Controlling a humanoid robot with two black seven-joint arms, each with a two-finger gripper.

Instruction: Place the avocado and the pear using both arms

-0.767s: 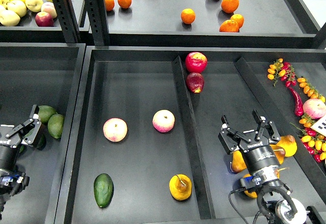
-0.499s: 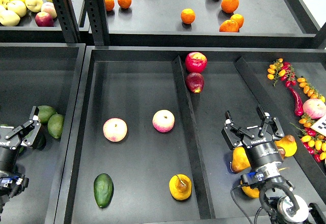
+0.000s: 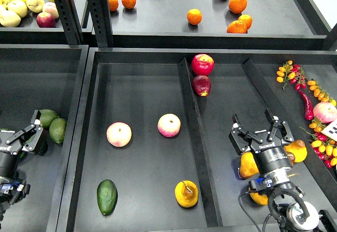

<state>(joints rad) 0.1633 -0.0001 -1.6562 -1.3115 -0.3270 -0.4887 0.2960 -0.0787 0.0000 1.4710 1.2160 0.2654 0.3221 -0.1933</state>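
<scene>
The right gripper (image 3: 259,129) hangs with fingers spread wide, empty. The left gripper (image 3: 36,133), low at the edge, is likewise parted and empty.
</scene>
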